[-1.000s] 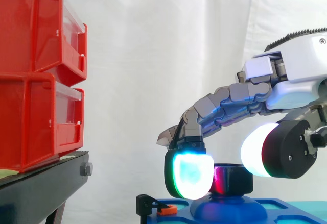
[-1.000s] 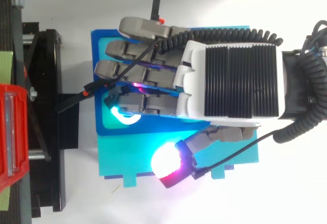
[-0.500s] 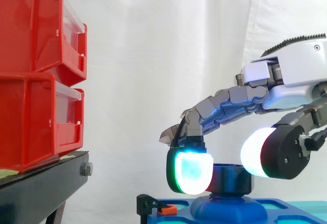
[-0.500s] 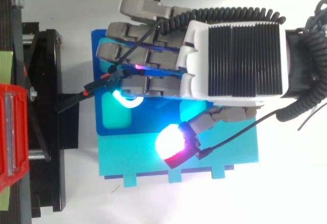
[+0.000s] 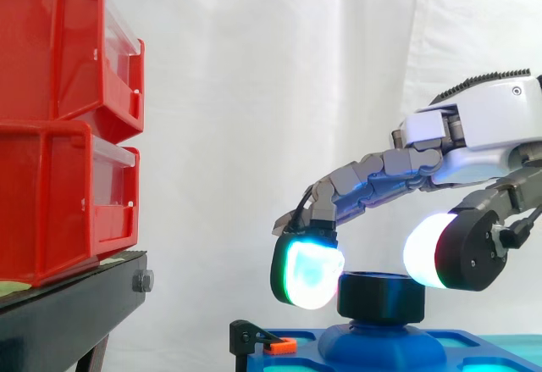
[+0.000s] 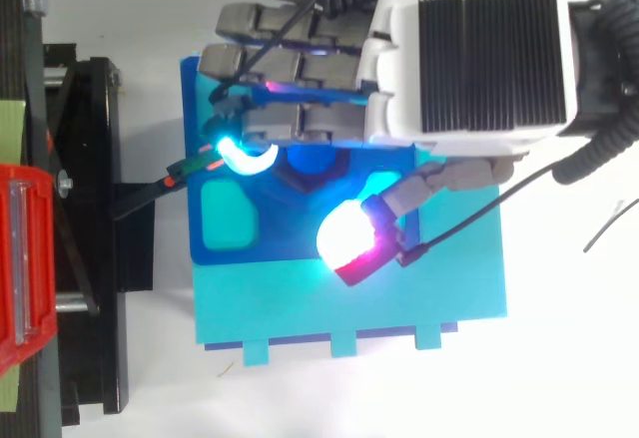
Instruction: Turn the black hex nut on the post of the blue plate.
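fingers of the hand hang loosely spread, pads either side of the black hex nut, and i see nothing gripped. nut sits on the post of the blue plate.

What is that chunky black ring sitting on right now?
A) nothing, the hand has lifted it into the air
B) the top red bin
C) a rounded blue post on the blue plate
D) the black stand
C: in the side view the black hex nut sits on the blue post of the blue plate, low between the glowing pads of the hand, not lifted.
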Robot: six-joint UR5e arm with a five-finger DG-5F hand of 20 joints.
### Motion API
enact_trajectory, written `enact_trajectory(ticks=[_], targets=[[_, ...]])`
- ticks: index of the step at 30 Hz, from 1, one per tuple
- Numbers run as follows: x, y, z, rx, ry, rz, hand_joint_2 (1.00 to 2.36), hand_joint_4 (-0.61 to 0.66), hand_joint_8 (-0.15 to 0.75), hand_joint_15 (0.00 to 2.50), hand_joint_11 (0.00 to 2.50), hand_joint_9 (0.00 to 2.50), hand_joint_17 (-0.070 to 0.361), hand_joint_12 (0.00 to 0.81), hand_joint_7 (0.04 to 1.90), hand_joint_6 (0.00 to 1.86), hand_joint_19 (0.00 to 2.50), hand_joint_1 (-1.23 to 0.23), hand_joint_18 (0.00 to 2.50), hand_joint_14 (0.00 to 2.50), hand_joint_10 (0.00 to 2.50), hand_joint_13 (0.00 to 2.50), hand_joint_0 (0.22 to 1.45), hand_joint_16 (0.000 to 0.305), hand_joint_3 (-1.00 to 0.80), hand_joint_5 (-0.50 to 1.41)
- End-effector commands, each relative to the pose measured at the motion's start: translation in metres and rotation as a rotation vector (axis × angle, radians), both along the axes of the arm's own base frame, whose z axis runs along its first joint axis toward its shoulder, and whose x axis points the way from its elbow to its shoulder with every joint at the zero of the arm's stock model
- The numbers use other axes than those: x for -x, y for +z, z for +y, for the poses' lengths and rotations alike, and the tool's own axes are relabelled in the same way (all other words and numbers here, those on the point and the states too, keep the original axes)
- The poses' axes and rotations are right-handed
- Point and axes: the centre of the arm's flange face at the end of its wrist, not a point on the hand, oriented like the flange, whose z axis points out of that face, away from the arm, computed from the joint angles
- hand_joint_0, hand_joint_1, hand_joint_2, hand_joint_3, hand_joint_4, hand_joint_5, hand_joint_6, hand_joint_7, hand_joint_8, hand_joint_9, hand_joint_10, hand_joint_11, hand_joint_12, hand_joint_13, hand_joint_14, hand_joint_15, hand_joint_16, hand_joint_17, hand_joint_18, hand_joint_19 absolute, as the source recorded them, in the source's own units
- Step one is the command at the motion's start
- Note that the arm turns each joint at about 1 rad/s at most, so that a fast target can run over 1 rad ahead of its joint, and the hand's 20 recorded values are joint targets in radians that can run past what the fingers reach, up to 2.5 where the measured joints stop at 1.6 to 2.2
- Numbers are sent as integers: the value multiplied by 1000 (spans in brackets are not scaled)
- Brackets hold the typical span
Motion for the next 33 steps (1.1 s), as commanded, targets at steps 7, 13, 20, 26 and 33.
enact_trajectory(ticks=[7,13,20,26,33], targets=[[-1,9,-16,0,6,-22,1000,180,198,12,0,179,108,335,1028,502,0,-359,0,0,0,215,458,48,-500,-213],[-6,21,-16,0,3,-46,1000,184,201,19,0,181,109,338,1024,502,0,-353,0,0,0,216,456,48,-500,-213],[-11,25,-6,-1,9,-60,1000,184,203,11,0,182,110,340,980,502,0,-342,0,0,0,216,453,49,-500,-215],[-24,9,7,-3,9,-69,1000,181,203,14,0,179,111,342,961,502,0,-326,0,0,0,214,451,49,-500,-216],[-35,2,27,-1,20,-78,1000,184,204,17,0,179,111,341,1002,502,0,-304,0,0,0,214,452,49,-500,-213]])
